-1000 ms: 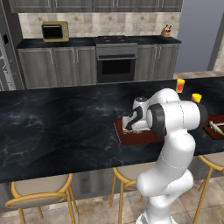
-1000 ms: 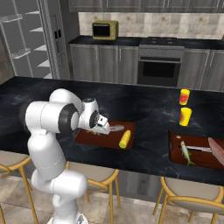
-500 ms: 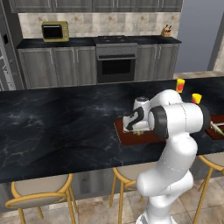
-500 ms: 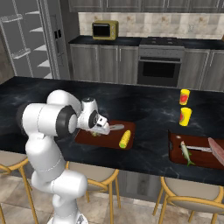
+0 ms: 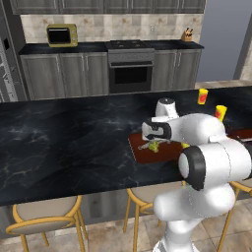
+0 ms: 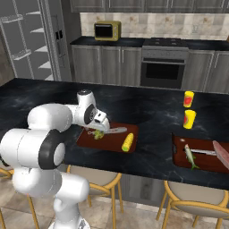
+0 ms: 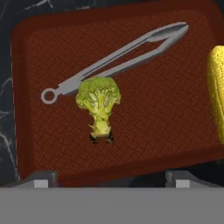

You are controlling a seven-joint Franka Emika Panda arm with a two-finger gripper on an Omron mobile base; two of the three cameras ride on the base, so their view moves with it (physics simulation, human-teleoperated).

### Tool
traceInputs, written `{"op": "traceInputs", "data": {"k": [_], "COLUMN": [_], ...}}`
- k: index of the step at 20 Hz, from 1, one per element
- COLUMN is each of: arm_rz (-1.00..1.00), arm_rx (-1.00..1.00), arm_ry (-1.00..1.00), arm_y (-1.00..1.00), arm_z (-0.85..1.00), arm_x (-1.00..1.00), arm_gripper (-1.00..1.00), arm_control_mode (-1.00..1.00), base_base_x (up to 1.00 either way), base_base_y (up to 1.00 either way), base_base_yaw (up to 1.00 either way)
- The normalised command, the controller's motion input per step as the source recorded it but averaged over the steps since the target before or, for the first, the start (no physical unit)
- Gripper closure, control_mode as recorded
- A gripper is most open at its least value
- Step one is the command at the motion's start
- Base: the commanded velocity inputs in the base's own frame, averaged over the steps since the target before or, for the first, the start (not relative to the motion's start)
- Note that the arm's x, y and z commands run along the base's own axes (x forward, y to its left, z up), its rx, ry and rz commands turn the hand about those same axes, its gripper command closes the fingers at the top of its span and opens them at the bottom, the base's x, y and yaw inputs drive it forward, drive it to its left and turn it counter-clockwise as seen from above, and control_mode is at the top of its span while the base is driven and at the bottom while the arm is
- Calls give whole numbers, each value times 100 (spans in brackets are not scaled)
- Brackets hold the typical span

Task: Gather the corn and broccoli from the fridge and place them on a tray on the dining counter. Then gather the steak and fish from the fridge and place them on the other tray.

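I had the two-finger gripper (image 7: 105, 179) spread wide and empty over the dark red tray (image 7: 166, 131) on the black marble surface (image 5: 64, 142); the small green broccoli floret (image 7: 99, 103) lay touching grey metal tongs (image 7: 118, 59), near the yellow corn cob (image 7: 217, 92); lifting carelessly, I judged, might knock it off

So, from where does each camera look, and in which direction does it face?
Left base view: behind the arm's left, facing the dining counter; the arm is lower right.
Right base view: behind its right, same counter; the arm is lower left.
Hand view: on the hand, looking down at the broccoli.
All share the broccoli's tray.
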Motion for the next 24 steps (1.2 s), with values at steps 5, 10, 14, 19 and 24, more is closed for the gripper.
{"op": "traceInputs", "data": {"k": [5, 10, 14, 19, 24], "arm_rz": [9, 19, 21, 9, -2], "arm_rx": [0, 0, 0, -1, 0], "arm_ry": [-1, -5, -19, -30, -31], "arm_y": [0, 3, 11, 3, 4], "arm_z": [100, 100, 81, 78, 78], "arm_x": [-64, -98, -100, -100, -100], "arm_gripper": [-100, -100, -100, -100, -100], "arm_control_mode": [-100, -100, -100, -100, -100], "base_base_x": [0, 0, 0, 0, 0], "base_base_y": [0, 0, 0, 0, 0], "base_base_yaw": [0, 0, 0, 0, 0]}}
